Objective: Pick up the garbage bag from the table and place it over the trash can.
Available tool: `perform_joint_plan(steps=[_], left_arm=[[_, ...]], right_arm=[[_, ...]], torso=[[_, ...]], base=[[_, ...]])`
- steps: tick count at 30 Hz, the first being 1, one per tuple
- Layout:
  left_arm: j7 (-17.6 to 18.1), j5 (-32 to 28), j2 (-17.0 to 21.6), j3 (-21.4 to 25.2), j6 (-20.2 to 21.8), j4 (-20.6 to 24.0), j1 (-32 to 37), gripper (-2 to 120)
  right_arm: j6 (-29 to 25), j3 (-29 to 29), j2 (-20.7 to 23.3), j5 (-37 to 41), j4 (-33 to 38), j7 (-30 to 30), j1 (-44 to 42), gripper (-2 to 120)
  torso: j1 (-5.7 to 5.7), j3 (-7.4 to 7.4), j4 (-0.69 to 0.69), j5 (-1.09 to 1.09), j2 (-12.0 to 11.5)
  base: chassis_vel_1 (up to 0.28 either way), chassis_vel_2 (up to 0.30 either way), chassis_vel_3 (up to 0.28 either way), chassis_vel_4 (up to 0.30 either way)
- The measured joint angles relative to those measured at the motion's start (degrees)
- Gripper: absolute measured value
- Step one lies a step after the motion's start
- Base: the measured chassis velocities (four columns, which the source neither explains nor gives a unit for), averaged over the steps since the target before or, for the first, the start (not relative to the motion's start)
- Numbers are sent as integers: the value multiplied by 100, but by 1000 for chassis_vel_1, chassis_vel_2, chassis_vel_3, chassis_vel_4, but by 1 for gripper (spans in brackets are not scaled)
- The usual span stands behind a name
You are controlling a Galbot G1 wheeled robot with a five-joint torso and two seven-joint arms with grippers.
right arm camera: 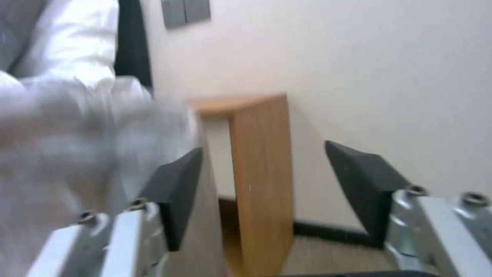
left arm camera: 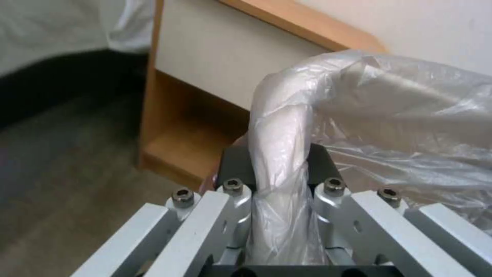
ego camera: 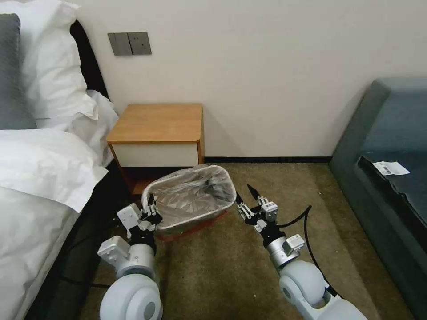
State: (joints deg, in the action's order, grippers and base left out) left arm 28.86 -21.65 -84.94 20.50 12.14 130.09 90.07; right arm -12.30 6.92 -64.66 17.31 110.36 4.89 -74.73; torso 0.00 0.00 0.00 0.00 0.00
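The garbage bag, thin, crinkled, see-through greyish plastic, is already stretched over the trash can, its film sagging into the opening and a red band showing along the lower front edge. The can is a small bin with rounded corners, standing on the brown carpet just in front of the desk, a boxy orange-brown wooden nightstand with a smooth white drawer front and a bare top.

The left gripper is at the can's left corner; in the left wrist view its dark fingers are clamped on the plastic-wrapped rolled rim, the film bunched into a twisted rope between them. The right gripper is just beside the can's right corner, its dark wedge-shaped fingers spread apart and holding nothing, with the bag's blurred film close to one of them.
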Motion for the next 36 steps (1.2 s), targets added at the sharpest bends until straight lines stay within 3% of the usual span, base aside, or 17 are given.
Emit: perform_joint_plan(steps=[4,6,7,9,10,12,14,16,20,24,36], left_arm=[[-48,678,28,-86,-252,-272,-20,11],[-170,1716,145,-183,-656,-670,-54,11],[-170,1716,145,-183,-656,-670,-54,11],[-276,2243,240,-226,-864,-921,-119,11],[-276,2243,240,-226,-864,-921,-119,11],[-347,2352,303,-255,-906,-1061,-202,11],[-366,2380,301,-265,-913,-1105,-222,11],[-382,2419,255,-280,-918,-1156,-234,11],[-404,2551,145,-340,-938,-1205,-227,11],[-433,2741,94,-438,-1057,-1281,-164,11],[-468,3087,-2,-511,-1245,-1383,-116,11]], right_arm=[[-163,31,-22,-295,117,9,65,71],[-340,-17,44,-917,248,-50,230,63],[-340,-17,44,-917,248,-50,230,63],[-438,-133,288,-1695,348,-331,364,52],[-438,-133,288,-1695,348,-331,364,52],[-443,-332,791,-2268,391,-897,519,40],[-401,-403,1038,-2356,391,-1210,601,35],[-135,-505,1392,-2341,416,-1708,754,25],[192,-746,1667,-2115,374,-2107,1125,11],[385,-979,1696,-2010,199,-2337,1478,0],[815,-2009,1539,-1790,-625,-2532,2585,0]], torso=[[0,0,0,0,0],[0,0,0,0,0],[0,0,0,0,0],[0,0,0,0,0],[0,0,0,0,0],[0,0,0,2,0],[0,0,0,0,0],[0,0,-1,2,0],[0,0,0,1,0],[0,0,0,1,0],[0,1,-1,1,0]], base=[[0,0,0,0],[0,0,0,0],[0,0,0,0],[0,0,0,0],[0,0,0,0],[0,0,0,0],[0,0,0,0],[0,0,0,0],[0,0,0,0],[0,0,0,0],[0,0,0,0]])
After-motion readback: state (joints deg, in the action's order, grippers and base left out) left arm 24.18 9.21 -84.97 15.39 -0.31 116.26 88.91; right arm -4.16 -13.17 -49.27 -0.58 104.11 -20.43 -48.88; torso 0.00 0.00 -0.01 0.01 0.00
